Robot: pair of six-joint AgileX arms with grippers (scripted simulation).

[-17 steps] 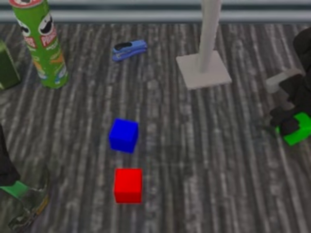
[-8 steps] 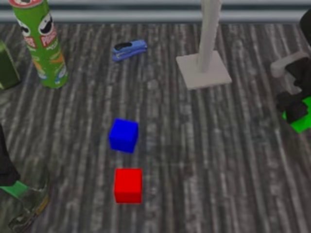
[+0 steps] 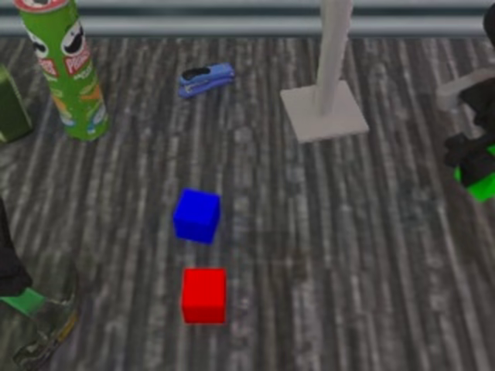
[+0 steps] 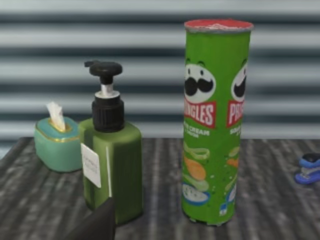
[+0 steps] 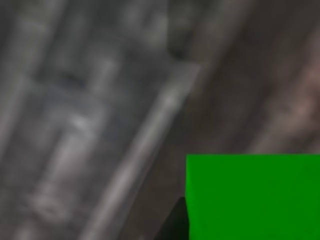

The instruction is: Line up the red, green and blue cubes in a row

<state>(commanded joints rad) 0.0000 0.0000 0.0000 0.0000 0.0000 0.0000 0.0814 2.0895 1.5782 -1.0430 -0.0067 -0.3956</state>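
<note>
Apparently the right gripper (image 3: 473,161) pinches the bright green matte cube (image 3: 481,184) at the tabletop's (image 3: 348,255) right edge, lifted for carrying toward the deep blue matte cube (image 3: 196,215); the bright red matte cube (image 3: 204,294) sits just beside the blue one. The left gripper (image 3: 35,340) idles far left of blue, its state unclear.

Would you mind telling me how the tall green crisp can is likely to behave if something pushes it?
The crisp can stands upright, tall on a narrow base, so a push near its top would probably tip it. Being cylindrical, it would likely roll once down. It stands beside the green pump bottle, which it might knock.
</note>
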